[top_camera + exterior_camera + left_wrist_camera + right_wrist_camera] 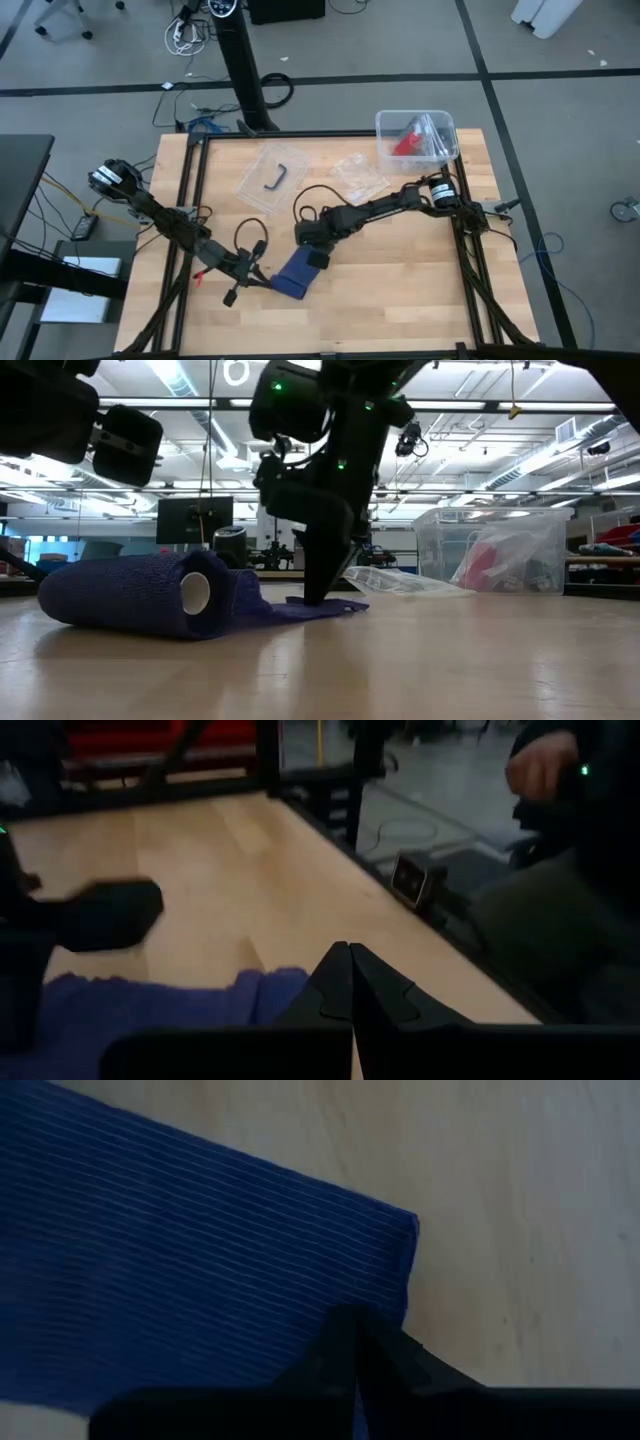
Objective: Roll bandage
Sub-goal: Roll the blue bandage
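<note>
The bandage (pixel 295 274) lies on the front-centre part of the table (pixel 400 290), mostly wound into a dark blue roll with a short flat tail left unrolled. In the low view the roll (pixel 140 595) lies on its side, its white open core end facing the camera, and the tail runs flat along the wood away from it toward the right arm. From above, the whole piece slants from front-left to back-right. The right gripper (pixel 318 259) stands on the free end of the tail, fingers brought together; its wrist view shows the fingertips (pixel 352 1342) closed over the edge of the ribbed blue fabric near its corner, pressed to the tabletop. The left gripper (pixel 268 281) has its fingers fully closed with nothing between them; whether it touches the roll cannot be told. Farther back lie a clear plastic bag with a dark handle-shaped piece (pixel 276 178), a second crumpled clear bag (pixel 360 172), and a clear bin holding a red item (pixel 416 136), all well apart from the bandage.
</note>
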Motion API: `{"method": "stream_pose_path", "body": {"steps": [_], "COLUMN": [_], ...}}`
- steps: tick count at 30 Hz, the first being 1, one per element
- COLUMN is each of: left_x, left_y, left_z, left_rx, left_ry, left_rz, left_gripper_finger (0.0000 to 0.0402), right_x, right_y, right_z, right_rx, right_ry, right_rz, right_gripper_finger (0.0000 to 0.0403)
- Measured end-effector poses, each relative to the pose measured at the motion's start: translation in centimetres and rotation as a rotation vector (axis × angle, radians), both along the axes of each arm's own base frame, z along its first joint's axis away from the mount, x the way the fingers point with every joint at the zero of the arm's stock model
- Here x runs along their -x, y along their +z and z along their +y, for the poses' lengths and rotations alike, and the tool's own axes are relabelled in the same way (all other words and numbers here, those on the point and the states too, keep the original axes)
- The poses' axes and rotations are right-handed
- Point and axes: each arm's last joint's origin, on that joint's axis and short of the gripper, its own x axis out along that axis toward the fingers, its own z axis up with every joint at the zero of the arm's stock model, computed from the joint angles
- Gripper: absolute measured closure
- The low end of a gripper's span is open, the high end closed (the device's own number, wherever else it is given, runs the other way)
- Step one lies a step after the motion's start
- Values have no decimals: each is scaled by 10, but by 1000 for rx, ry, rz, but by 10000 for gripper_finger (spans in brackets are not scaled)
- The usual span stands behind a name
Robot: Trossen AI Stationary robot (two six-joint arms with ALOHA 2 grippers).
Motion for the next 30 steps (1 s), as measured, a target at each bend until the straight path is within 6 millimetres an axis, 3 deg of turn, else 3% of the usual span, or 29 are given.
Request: {"method": "stream_pose_path", "body": {"steps": [4, 12, 19, 26, 30], "left_x": [-5, -9, -17, -28, -33], "left_y": [-1, -7, -25, -13, -16], "left_z": [-2, 9, 20, 28, 43], "left_rx": [-43, -114, -167, -161, -159], "left_ry": [36, 165, 226, 258, 332], "left_rz": [60, 117, 195, 65, 101], "left_gripper_finger": [401, 401, 401, 401, 401], "right_x": [7, 17, 17, 16, 16], "right_y": [-6, 2, 2, 2, 2], "right_z": [-8, -19, -30, -30, -30], "right_rx": [12, 78, 107, 102, 103], "right_ry": [-25, -37, -58, -48, -36], "right_rz": [-3, 27, 37, 26, 23], "right_gripper_finger": [397, 401, 402, 402, 402]}}
